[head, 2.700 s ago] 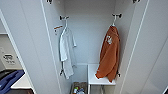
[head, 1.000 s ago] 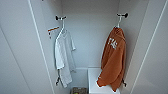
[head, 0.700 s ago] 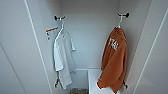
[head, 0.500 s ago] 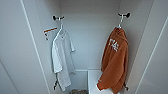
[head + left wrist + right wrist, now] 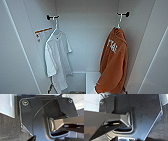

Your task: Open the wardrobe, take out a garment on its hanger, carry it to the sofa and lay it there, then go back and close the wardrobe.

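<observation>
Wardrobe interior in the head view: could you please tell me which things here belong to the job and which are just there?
Part of the job:
- wardrobe, doors open
- orange garment, hanging at the right
- its white hanger, on the right hook

Just there:
- white shirt, hanging at the left
- orange-edged label on the inner left wall

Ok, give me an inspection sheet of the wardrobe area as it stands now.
Surface: white shelf low inside the wardrobe.
Job's things: wardrobe open; orange garment hanging at the right on its white hanger, hooked over a dark peg.
Clutter: white shirt hanging at the left from another peg; orange-edged label on the left wall.
Claws: nothing seen.
Cables: thin dark cable across the left wrist plate.
Surroundings: dark carpet below.
</observation>
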Controlling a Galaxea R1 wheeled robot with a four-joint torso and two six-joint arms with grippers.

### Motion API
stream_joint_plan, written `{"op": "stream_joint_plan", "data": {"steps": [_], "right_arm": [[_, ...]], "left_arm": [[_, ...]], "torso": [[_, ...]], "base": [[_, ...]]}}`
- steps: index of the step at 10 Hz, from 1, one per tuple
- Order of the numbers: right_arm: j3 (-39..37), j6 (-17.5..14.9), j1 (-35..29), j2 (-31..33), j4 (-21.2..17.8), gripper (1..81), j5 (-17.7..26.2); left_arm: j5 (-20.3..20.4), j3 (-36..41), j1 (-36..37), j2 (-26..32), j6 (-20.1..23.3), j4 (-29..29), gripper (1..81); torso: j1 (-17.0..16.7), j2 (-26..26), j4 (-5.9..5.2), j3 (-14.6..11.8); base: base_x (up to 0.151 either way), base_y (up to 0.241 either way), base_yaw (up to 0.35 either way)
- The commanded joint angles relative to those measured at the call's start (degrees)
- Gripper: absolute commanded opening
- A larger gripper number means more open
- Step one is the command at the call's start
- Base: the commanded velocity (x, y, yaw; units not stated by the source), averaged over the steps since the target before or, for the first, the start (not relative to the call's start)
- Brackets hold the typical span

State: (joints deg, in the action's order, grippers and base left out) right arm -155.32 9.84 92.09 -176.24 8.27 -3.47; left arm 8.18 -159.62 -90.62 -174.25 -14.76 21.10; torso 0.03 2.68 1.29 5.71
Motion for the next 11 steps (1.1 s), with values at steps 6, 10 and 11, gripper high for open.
{"op": "stream_joint_plan", "data": {"steps": [6, 10, 11], "right_arm": [[0.4, -0.2, -1.9, -0.5, 0.7, 81.1, 3.1], [0.4, 0.1, -2.0, -0.4, 0.4, 81.1, 3.5], [0.4, 0.0, -2.1, -0.4, 0.4, 81.1, 3.6]], "left_arm": [[-2.7, -0.2, 1.7, 0.4, 0.5, 0.4, 81.1], [-2.7, -0.2, 1.7, 0.4, 0.7, 0.4, 81.1], [-2.7, -0.2, 1.7, 0.3, 0.7, 0.4, 81.1]], "torso": [[0.0, 0.0, 0.00, 0.0], [0.0, 0.0, 0.00, 0.0], [0.0, 0.0, 0.00, 0.0]], "base": [[0.088, 0.000, 0.000], [0.088, 0.000, 0.000], [0.088, 0.000, 0.000]]}}
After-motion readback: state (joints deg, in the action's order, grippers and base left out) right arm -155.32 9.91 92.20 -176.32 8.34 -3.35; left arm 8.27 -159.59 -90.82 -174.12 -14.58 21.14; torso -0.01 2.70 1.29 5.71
